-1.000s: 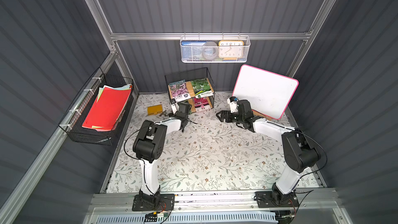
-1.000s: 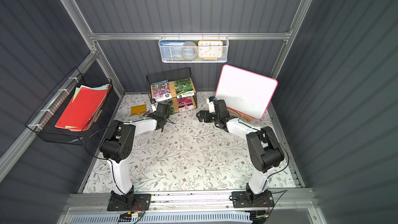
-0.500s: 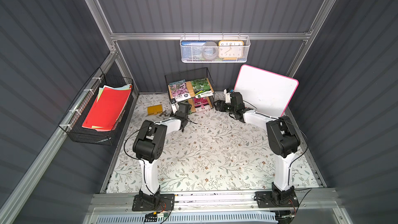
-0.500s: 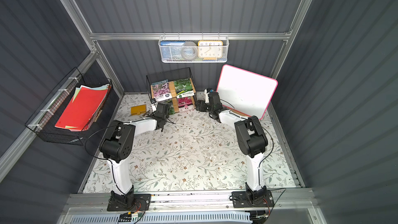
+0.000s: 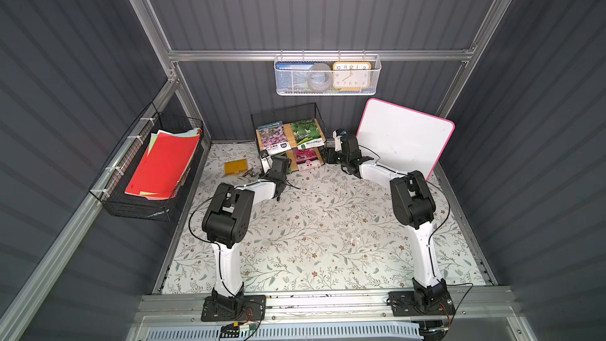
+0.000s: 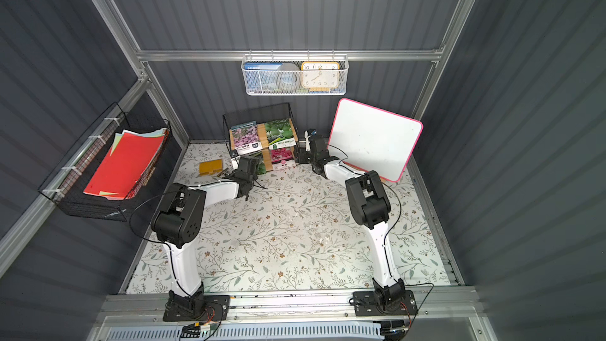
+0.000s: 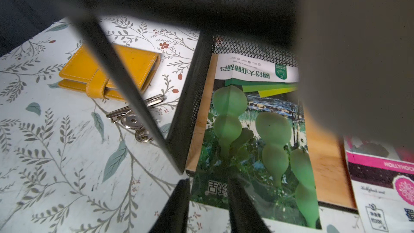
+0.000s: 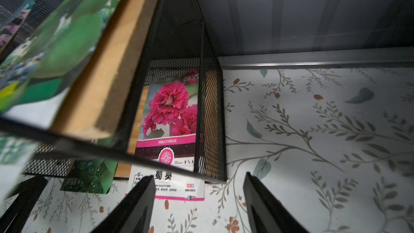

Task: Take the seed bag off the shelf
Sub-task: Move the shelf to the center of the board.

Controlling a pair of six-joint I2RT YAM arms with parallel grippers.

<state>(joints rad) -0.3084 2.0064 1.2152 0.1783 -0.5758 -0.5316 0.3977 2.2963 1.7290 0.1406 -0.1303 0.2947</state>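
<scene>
- The left arm lies low, stretched toward 12 o'clock with its forearm nearly level. The right arm does likewise, wrist turned toward 9 o'clock.
- One black wire two-tier shelf with two light wooden boards stands at the table's 12 o'clock.
- It holds four paper seed bags. The purple-flower seed bag and green-leaf seed bag lie above, the green gourd seed bag and pink hollyhock seed bag below.
- The left gripper is at the shelf's 7 o'clock, jaws narrowly apart. The gourd bag's overhanging edge shows in the gap; contact cannot be told.
- The right gripper is at the shelf's 4 o'clock, jaws wide apart and empty, with the hollyhock bag just ahead.
</scene>
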